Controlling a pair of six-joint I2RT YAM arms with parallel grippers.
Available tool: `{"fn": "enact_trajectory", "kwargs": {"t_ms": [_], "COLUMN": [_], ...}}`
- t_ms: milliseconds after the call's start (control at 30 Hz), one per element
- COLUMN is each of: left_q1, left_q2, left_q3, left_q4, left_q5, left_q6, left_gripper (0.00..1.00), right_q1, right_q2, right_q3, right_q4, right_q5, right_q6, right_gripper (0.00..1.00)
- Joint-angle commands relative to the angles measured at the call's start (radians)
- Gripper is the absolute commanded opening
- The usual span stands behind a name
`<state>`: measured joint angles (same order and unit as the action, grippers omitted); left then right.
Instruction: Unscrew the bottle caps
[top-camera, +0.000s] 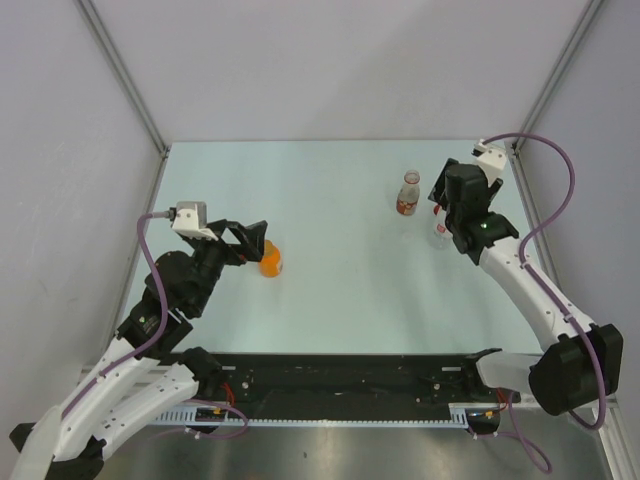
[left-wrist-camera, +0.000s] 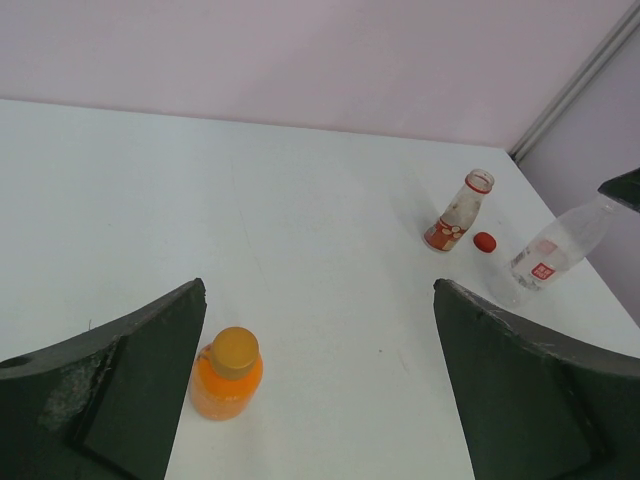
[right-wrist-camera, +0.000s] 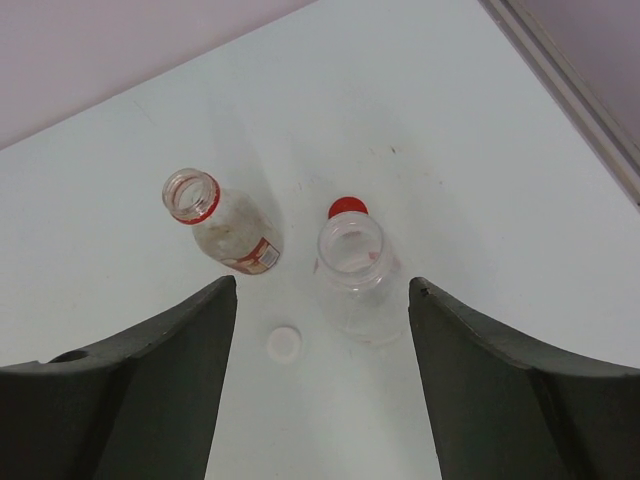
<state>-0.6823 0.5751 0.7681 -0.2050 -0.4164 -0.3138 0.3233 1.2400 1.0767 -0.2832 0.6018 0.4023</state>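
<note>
The orange-filled bottle (top-camera: 271, 258) stands upright at the middle left with its orange cap (left-wrist-camera: 235, 350) on. My left gripper (top-camera: 250, 240) is open just beside it; in the left wrist view the bottle (left-wrist-camera: 227, 385) stands close to the left finger (left-wrist-camera: 140, 380). The bottle with the reddish label (right-wrist-camera: 222, 222) and the plain clear bottle (right-wrist-camera: 355, 275) both stand with open necks at the far right. A red cap (right-wrist-camera: 347, 207) and a white cap (right-wrist-camera: 284, 344) lie on the table by them. My right gripper (right-wrist-camera: 320, 390) is open and empty above the clear bottle (top-camera: 440, 230).
The pale table (top-camera: 340, 290) is fenced by grey walls and metal corner posts (top-camera: 545, 90). The right table edge (right-wrist-camera: 570, 90) runs close to the clear bottle. A black rail (top-camera: 340, 380) spans the near edge between the arm bases.
</note>
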Motion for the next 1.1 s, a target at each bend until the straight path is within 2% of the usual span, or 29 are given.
{"fn": "enact_trajectory", "kwargs": {"t_ms": [0, 133, 167, 233, 267, 333, 367, 500, 533, 567, 633, 700, 800, 933, 1067], "left_q1": [0.003, 0.001, 0.003, 0.004, 0.013, 0.042, 0.088, 0.219, 0.249, 0.32, 0.407, 0.428, 0.467, 0.472, 0.472], "left_q2": [-0.003, -0.003, 0.0, 0.008, 0.023, 0.043, 0.063, 0.091, 0.094, 0.101, 0.138, 0.147, 0.128, 0.063, 0.037], "left_q3": [0.014, 0.028, 0.034, 0.049, 0.072, 0.097, 0.117, 0.12, 0.114, 0.102, 0.088, 0.079, 0.042, 0.01, 0.019], "left_q4": [0.006, -0.025, -0.037, -0.095, -0.12, -0.216, -0.244, -0.329, -0.342, -0.35, -0.381, -0.404, -0.413, -0.433, -0.473], "left_q5": [-0.01, -0.096, -0.126, -0.182, -0.229, -0.248, -0.224, -0.092, -0.058, 0.033, 0.106, 0.145, 0.174, 0.14, 0.102], "left_q6": [0.007, 0.002, -0.002, -0.022, -0.03, -0.083, -0.102, -0.183, -0.208, -0.22, -0.26, -0.309, -0.376, -0.424, -0.407], "left_gripper": [1.0, 1.0, 1.0, 1.0, 1.0, 1.0, 1.0, 1.0, 1.0, 1.0, 1.0, 1.0, 1.0, 1.0, 1.0], "right_q1": [0.036, 0.172, 0.26, 0.363, 0.461, 0.543, 0.625, 0.742, 0.75, 0.754, 0.738, 0.706, 0.683, 0.697, 0.714], "right_q2": [-0.06, -0.177, -0.229, -0.249, -0.252, -0.217, -0.197, -0.033, 0.042, 0.073, 0.157, 0.202, 0.285, 0.403, 0.547], "right_q3": [0.017, 0.023, 0.023, 0.023, 0.025, 0.023, 0.025, 0.017, 0.017, 0.017, 0.019, 0.019, 0.029, 0.077, 0.169], "right_q4": [-0.037, -0.102, -0.102, -0.084, -0.073, -0.032, -0.011, 0.134, 0.201, 0.237, 0.362, 0.471, 0.583, 0.665, 0.684], "right_q5": [0.029, 0.104, 0.102, 0.044, 0.026, -0.042, -0.056, -0.128, -0.144, -0.164, -0.281, -0.414, -0.514, -0.531, -0.528], "right_q6": [0.026, 0.03, 0.023, 0.013, 0.013, 0.006, -0.002, -0.081, -0.104, -0.106, -0.112, -0.094, -0.063, -0.085, -0.111], "right_gripper": [0.74, 0.74, 0.74, 0.74, 0.74, 0.74, 0.73, 0.72, 0.72, 0.72, 0.73, 0.74, 0.76, 0.77, 0.78]}}
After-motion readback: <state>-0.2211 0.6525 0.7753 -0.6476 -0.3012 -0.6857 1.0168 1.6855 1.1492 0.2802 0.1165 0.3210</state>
